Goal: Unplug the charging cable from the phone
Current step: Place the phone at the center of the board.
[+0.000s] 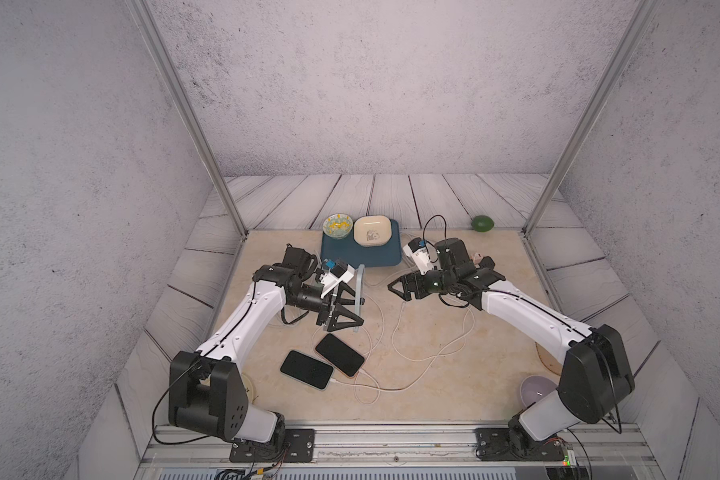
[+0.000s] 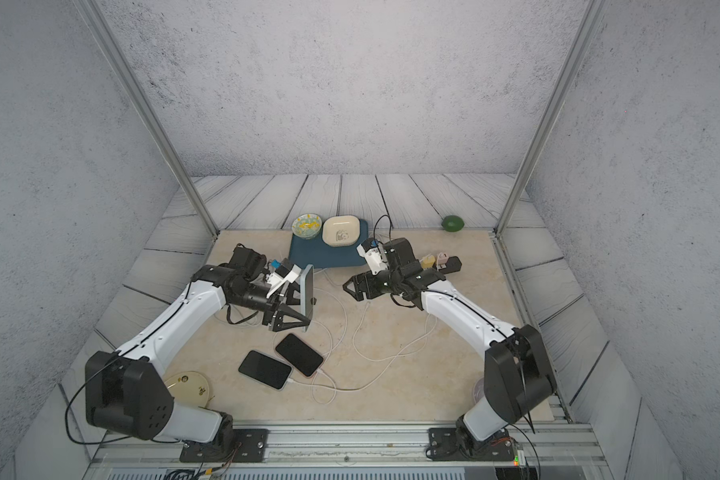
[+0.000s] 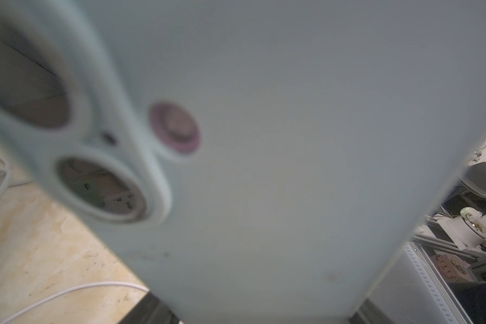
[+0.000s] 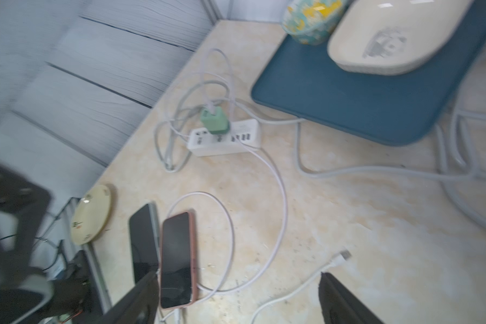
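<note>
My left gripper (image 1: 360, 311) is shut on a light blue phone (image 1: 359, 286), which it holds upright on its edge above the table. The phone's back (image 3: 264, 168) fills the left wrist view, with camera lenses at one side. No cable shows at the phone. A white charging cable (image 4: 292, 291) lies loose on the table, its free plug (image 4: 344, 255) bare. My right gripper (image 4: 236, 280) hangs open over that cable with nothing between its fingers. In both top views the right gripper (image 2: 350, 286) faces the held phone (image 2: 307, 297) across a gap.
Two more phones, a pink-cased one (image 1: 339, 354) and a pale-cased one (image 1: 306, 369), lie flat with cables plugged in. A white power strip (image 4: 225, 137) holds a green charger (image 4: 215, 123). A blue tray (image 1: 387, 253) carries two bowls. Cable loops cross the table's middle.
</note>
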### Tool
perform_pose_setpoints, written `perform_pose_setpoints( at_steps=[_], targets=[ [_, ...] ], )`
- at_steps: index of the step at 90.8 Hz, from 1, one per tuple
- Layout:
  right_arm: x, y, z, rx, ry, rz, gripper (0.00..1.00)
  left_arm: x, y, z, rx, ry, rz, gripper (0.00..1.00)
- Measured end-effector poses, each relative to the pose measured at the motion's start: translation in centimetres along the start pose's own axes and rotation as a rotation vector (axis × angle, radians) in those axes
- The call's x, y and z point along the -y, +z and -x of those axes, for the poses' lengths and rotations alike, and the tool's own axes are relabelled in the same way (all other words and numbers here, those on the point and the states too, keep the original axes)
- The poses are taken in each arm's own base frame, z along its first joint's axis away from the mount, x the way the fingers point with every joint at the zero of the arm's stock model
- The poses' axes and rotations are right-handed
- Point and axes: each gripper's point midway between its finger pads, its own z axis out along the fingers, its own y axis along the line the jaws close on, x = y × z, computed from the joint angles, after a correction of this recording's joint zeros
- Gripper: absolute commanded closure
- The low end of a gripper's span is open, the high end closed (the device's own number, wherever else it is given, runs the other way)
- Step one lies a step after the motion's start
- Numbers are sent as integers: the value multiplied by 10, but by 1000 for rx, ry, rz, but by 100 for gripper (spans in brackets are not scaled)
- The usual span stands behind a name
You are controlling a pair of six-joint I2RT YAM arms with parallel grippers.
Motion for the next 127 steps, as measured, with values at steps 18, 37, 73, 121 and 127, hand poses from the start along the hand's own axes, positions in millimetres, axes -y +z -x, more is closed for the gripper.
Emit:
perform_pose_setpoints(
  at_steps=[18,37,73,121,127],
  targets=[
    [-52,-18,16,64,-84,246,1,4,4,-1,-9,20,-16,91],
    [-94,-25,17,71,-145,432,1,9,7,-2,-17,25,-32,91],
    [-137,-22,11,99,-236,552,1,9,12,-5,-36,30,-34,91],
    [-150,-16,6,95,-263,558,1,8,14,-5,-47,34,-29,91],
    [-150,-14,6,92,-264,553,2,7,14,-5,-51,33,-24,91]
  ],
)
